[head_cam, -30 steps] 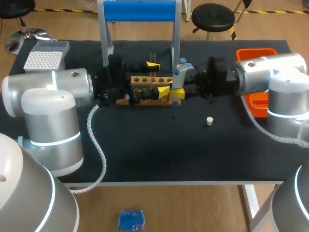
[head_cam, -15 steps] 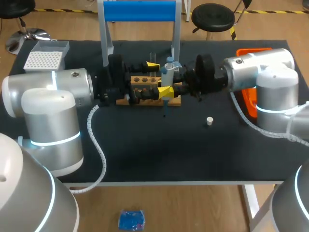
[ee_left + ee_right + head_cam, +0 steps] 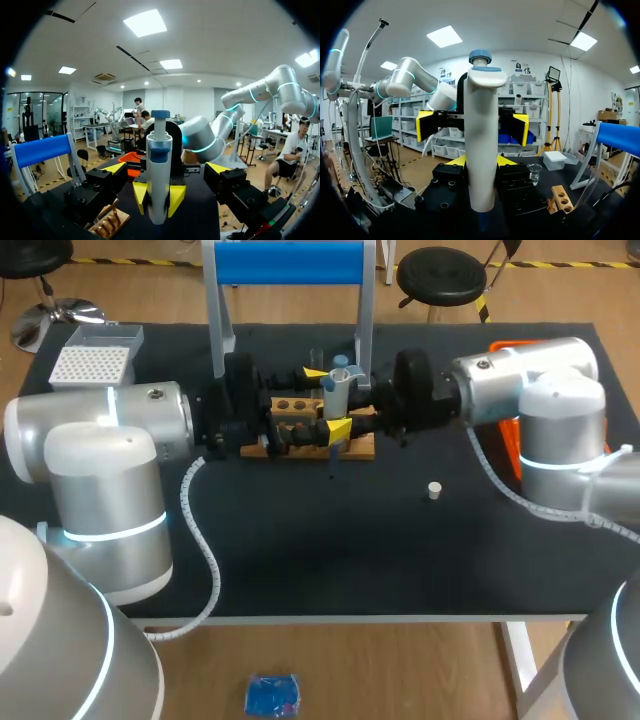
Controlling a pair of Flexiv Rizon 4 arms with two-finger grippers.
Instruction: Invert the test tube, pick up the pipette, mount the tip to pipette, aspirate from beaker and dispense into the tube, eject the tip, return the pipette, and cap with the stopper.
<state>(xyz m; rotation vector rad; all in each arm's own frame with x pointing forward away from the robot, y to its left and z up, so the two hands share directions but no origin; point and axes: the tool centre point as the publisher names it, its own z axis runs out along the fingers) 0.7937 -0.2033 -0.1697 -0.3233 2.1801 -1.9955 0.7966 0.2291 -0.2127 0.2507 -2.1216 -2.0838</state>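
As right pincer (image 3: 480, 161) grips it, pipette (image 3: 481, 125) stands upright.

The left arm (image 3: 100, 440) and right arm (image 3: 530, 390) are showing silver-grey cylindrical shells with rounded white joint caps, and a thin pale-blue light ring is glowing around each joint. A white ribbed cable (image 3: 205, 550) is running along the left arm, and a second ribbed cable (image 3: 490, 475) along the right. Black wrist blocks are leading into the left hand (image 3: 166, 167) and right hand (image 3: 481, 161), both looking black and boxy, dotted with small screw holes, ending in bright yellow wedge-shaped tips
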